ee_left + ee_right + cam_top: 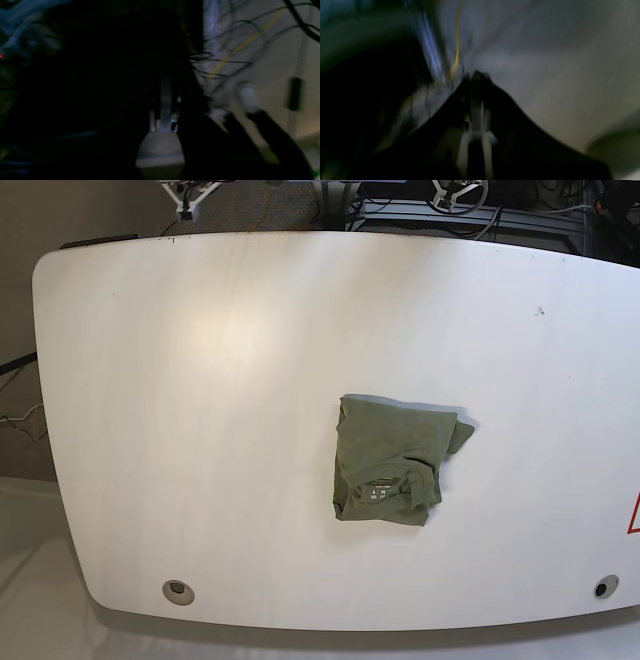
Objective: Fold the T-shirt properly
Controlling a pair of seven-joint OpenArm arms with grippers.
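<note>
The olive-green T-shirt (390,460) lies folded into a small, roughly square bundle right of the middle of the white table (200,380). Its small white label (379,492) shows near the front edge, and a flap of cloth sticks out at its upper right. Both arms just show at the top edge of the base view. The left wrist view is dark and blurred; there my left gripper (165,110) has its fingers pressed together on nothing. My right gripper (476,82) is likewise shut and empty, in a blurred view away from the shirt.
Two round cable holes (178,590) (600,587) sit near the table's front edge, and a red mark (633,515) at its right edge. Stands and cables (450,200) crowd the space behind the far edge. Black and yellow cables (237,47) hang in the left wrist view.
</note>
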